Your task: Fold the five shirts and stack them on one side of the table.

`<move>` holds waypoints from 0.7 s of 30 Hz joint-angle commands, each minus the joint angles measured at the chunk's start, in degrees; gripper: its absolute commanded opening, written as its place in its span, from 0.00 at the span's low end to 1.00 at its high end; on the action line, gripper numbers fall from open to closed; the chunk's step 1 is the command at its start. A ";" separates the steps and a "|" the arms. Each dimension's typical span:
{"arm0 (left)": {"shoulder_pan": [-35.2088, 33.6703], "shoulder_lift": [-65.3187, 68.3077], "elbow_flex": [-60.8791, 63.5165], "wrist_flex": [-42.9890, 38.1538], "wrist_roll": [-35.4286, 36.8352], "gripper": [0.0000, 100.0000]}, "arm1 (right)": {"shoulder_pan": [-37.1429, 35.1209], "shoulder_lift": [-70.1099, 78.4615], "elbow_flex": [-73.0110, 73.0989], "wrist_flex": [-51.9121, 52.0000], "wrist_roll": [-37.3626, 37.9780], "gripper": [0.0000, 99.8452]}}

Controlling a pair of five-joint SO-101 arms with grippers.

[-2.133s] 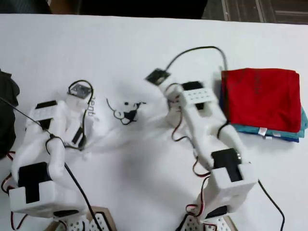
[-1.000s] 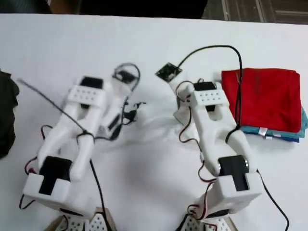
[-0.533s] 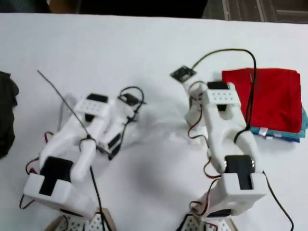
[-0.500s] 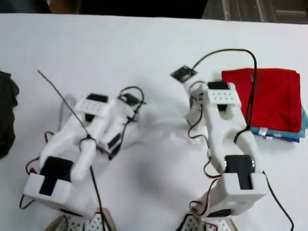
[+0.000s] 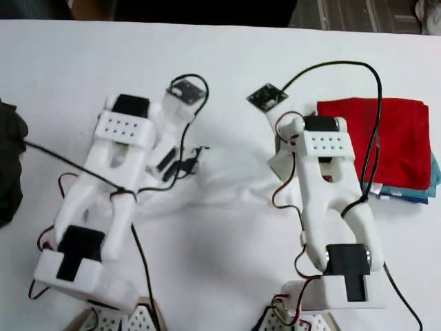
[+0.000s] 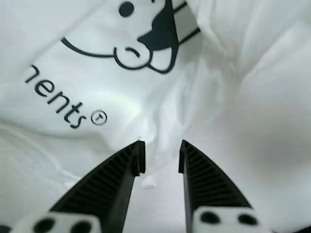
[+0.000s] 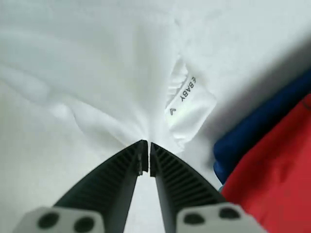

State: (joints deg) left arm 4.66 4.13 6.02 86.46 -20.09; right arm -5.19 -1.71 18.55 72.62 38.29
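Left gripper (image 6: 160, 156) and right gripper (image 7: 145, 156) have shifted right, apparently without dragging the white shirt (image 5: 227, 183) along.

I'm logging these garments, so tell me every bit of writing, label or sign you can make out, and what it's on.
White shirt, beside the bear drawing: black lettering, just a word's tail and a registered sign; no whole word reads.
Sewn tag on that shirt: small dark print, partly folded under; incomplete.
White tag on the folded stack: too small to read.
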 commanded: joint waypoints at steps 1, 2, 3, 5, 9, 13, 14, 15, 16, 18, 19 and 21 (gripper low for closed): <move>0.18 5.63 1.80 -6.77 2.11 0.14 | -0.40 -3.30 0.35 0.48 -0.26 0.02; 0.18 8.00 2.42 -8.26 2.11 0.14 | -0.40 -3.30 0.44 0.48 -0.26 0.02; 0.18 10.29 2.68 -9.58 2.11 0.14 | -0.40 -3.30 0.44 0.48 -0.26 0.02; 0.26 14.07 2.33 -10.81 2.20 0.14 | -0.40 -3.30 0.44 0.31 -0.26 0.02; 0.35 16.35 1.89 -10.46 2.02 0.14 | -1.45 -2.95 0.35 0.04 -0.26 0.02; 0.70 15.03 1.98 -7.91 1.85 0.14 | -5.05 -2.86 0.44 0.04 -0.44 0.02; 1.23 14.68 2.07 -7.03 1.85 0.14 | -6.20 -3.03 0.35 0.04 -1.14 0.02; 1.76 14.33 2.07 -5.80 1.85 0.14 | -7.34 -2.95 0.18 0.04 -2.37 0.02; 2.73 13.98 2.07 -4.57 1.85 0.14 | -8.57 -2.95 0.09 -0.04 -3.52 0.02; 4.40 13.19 2.15 -2.46 1.85 0.14 | -10.68 -2.86 0.35 -1.27 -5.19 0.02; 5.01 12.66 2.15 -1.85 1.93 0.14 | -11.65 -2.77 0.44 -1.63 -5.89 0.02; 5.45 11.16 3.12 -1.85 2.02 0.14 | -13.76 -2.77 0.44 -2.68 -7.56 0.02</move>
State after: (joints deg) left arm 8.88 19.87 8.66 83.03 -18.07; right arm -16.26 -1.80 19.34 71.38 32.84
